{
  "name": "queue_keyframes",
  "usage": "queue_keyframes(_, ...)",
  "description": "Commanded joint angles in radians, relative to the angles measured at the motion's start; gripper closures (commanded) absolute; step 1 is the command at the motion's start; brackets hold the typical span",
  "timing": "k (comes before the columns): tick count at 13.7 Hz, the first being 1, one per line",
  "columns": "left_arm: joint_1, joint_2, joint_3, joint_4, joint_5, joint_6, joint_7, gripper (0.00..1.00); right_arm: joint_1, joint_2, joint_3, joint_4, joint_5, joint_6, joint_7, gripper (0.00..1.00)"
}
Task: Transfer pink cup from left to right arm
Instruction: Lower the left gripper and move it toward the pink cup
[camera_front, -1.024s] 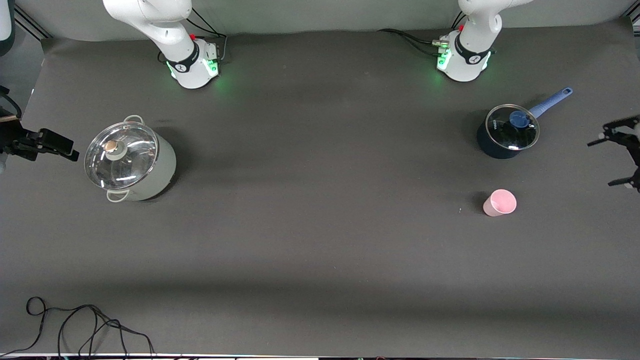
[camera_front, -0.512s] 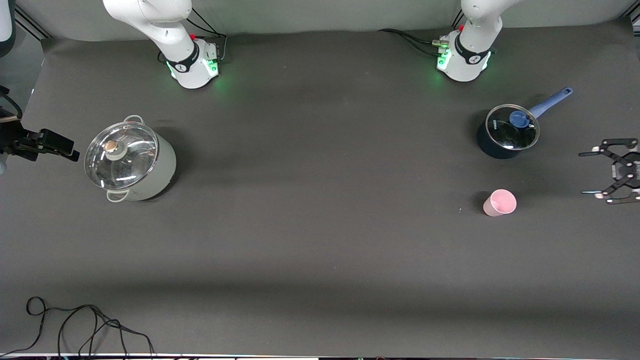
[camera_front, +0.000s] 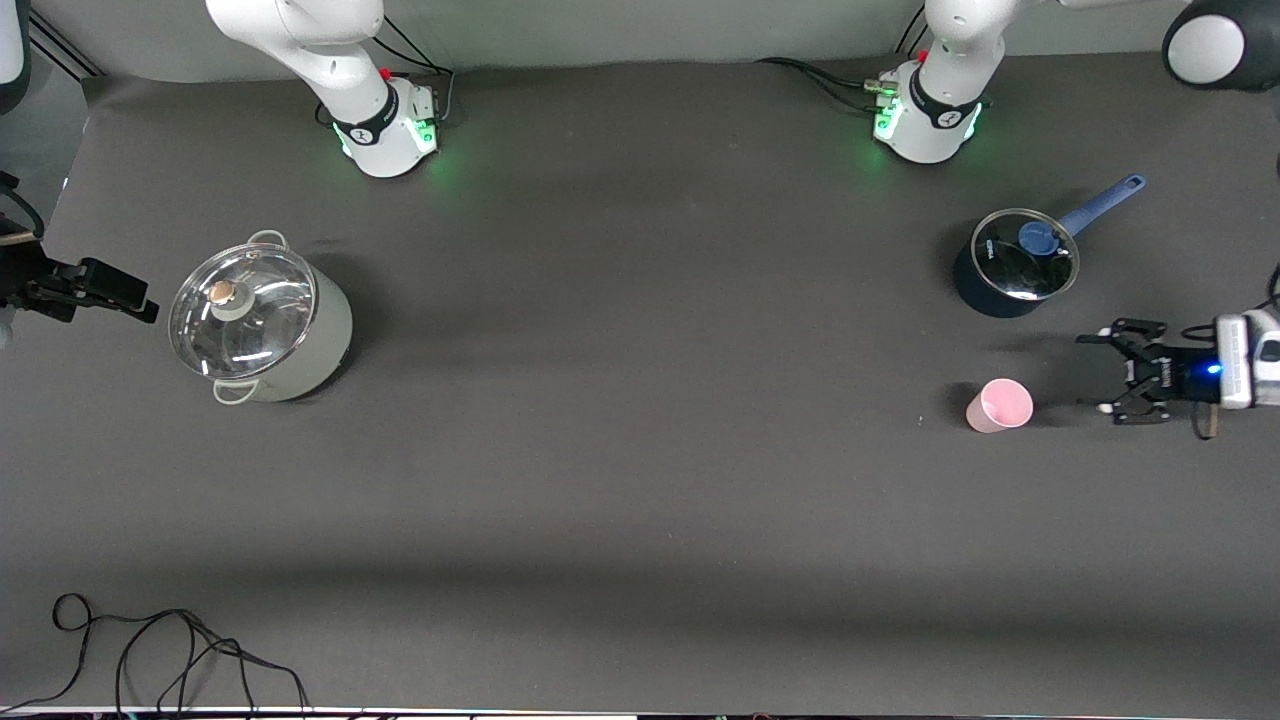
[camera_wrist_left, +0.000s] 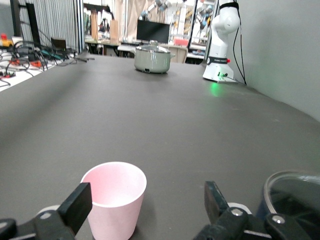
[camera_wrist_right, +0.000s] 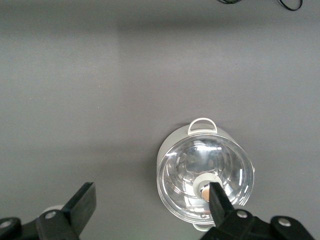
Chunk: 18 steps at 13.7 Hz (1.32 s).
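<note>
Pink cup (camera_front: 999, 406) upright on table (camera_front: 640, 480) at left arm's end, nearer front camera than blue saucepan (camera_front: 1012, 264). Left gripper (camera_front: 1100, 372) low beside cup, jaws wide, empty. Right gripper (camera_wrist_right: 150, 210) waiting above lidded grey pot (camera_front: 258, 317), spread, empty.

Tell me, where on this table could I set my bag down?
The wide bare stretch between the grey pot and the pink cup. It is crowded at the left arm's end: blue saucepan, cup, and the open left pincer beside the cup.
</note>
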Motion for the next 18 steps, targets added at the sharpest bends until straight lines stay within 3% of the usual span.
queue_keyframes(1, 0.009, 0.072, -0.001, 0.035, -0.032, 0.043, 0.093, 0.0, 0.0, 0.0, -0.004, 0.011, 0.005, -0.01, -0.015, 0.0)
queue_keyframes(11, 0.006, 0.175, -0.006, 0.043, -0.198, 0.109, 0.142, 0.0, 0.0, 0.003, -0.004, 0.011, 0.005, -0.011, -0.014, 0.0)
queue_keyframes(18, -0.025, 0.19, -0.036, 0.024, -0.207, 0.106, 0.225, 0.0, 0.0, 0.003, -0.004, 0.012, 0.005, -0.011, -0.015, 0.0)
